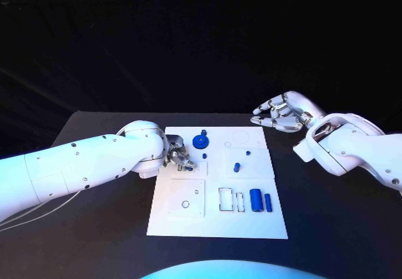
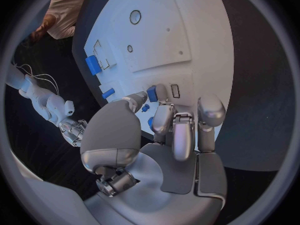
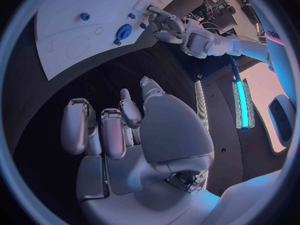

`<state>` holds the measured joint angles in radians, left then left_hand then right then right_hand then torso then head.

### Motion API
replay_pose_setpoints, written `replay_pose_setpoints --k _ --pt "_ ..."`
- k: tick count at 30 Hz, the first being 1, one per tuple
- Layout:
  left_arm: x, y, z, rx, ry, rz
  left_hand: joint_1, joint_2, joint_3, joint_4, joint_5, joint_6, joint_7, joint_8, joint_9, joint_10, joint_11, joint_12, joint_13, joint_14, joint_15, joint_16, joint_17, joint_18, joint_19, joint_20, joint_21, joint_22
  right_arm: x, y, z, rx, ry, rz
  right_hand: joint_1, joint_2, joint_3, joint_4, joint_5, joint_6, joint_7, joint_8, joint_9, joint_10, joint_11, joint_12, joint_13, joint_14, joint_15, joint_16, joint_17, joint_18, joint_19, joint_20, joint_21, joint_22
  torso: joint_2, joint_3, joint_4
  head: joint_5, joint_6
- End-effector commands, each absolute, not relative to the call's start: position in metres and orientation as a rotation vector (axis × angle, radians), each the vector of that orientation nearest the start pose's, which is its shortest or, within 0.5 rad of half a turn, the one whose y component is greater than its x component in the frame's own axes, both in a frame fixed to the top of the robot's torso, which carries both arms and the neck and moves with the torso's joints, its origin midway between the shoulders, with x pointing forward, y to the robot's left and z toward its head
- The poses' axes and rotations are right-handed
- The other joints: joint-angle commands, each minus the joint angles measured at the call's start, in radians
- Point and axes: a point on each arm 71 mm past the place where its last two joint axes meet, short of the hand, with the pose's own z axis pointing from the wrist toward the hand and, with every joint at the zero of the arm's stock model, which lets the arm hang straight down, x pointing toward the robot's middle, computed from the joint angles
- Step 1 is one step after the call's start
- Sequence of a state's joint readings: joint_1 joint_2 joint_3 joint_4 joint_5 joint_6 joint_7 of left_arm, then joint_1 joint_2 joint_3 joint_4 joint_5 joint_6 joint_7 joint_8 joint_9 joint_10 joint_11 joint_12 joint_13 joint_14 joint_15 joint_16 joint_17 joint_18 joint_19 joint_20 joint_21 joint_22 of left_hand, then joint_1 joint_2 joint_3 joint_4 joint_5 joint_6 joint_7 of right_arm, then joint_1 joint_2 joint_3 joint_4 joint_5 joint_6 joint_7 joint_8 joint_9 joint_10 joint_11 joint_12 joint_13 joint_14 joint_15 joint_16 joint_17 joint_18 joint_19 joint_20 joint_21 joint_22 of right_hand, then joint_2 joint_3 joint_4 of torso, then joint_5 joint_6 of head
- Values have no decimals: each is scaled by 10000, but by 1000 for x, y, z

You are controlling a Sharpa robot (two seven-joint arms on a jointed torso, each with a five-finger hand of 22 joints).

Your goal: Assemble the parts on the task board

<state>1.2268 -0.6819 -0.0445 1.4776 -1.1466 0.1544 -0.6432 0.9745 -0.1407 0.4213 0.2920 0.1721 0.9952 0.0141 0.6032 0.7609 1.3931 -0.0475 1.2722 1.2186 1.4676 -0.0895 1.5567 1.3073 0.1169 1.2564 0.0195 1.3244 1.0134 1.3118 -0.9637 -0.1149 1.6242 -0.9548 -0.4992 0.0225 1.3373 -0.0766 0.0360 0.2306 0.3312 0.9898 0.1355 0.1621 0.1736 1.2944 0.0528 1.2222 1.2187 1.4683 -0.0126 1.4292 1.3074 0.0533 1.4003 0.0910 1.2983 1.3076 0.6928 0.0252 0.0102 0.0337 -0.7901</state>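
Over the board's (image 1: pixel 251 226) left edge, the left hand (image 1: pixel 178 156) curls beside a blue knob (image 1: pixel 200 141), whether gripping I cannot tell; the right hand (image 1: pixel 280 116) hovers loosely curled, empty, off the far corner.

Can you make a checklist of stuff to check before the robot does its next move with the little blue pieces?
1. White task board flat on the black table: ok.
2. Left hand at the board's edge: ok.
3. Left hand holding a small blue piece: cannot tell; its fingers are on it.
4. Right hand away from the board, holding nothing: ok.
5. Two blue cylinders lying beside the empty rectangular slots: ok.
6. Blue round gear piece unobstructed: ok.
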Motion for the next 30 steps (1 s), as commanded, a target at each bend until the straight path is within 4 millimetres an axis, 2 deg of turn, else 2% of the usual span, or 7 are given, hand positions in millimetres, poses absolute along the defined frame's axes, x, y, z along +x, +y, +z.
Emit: replay_pose_setpoints --k 1,18,30 --pt "484 155 -219 -628 23332 -3105 -134 32 -234 -3 -5 76 14 43 -19 51 -7 39 19 983 -81 44 2463 -76 58 3 56 24 477 -237 -144 2761 15487 8855 -49 69 -53 26 42 1 -13 49 8 14 -14 -33 -15 528 -80 -35 564 164 -16 -24 -34 658 -1 -1 -3 5 13" --pt "483 157 -215 -1187 23118 -3494 -214 13 -1403 -4 -8 46 0 67 -53 15 -19 -12 -33 982 -96 42 2461 -67 40 -18 27 -16 477 -237 -144 2753 15467 8853 -49 69 -53 26 42 1 -13 49 8 14 -14 -33 -15 528 -80 -35 564 164 -16 -24 -34 658 -3 -1 -4 2 19" --pt "483 159 -212 -1852 23089 -3913 -173 50 -1542 -10 0 33 0 67 -59 -3 -19 -40 -64 981 -97 40 2457 -71 50 -19 33 1 478 -237 -144 2748 15474 8855 -49 69 -53 26 42 1 -13 49 8 14 -14 -33 -15 528 -80 -35 564 164 -16 -24 -34 658 -2 7 3 18 51"
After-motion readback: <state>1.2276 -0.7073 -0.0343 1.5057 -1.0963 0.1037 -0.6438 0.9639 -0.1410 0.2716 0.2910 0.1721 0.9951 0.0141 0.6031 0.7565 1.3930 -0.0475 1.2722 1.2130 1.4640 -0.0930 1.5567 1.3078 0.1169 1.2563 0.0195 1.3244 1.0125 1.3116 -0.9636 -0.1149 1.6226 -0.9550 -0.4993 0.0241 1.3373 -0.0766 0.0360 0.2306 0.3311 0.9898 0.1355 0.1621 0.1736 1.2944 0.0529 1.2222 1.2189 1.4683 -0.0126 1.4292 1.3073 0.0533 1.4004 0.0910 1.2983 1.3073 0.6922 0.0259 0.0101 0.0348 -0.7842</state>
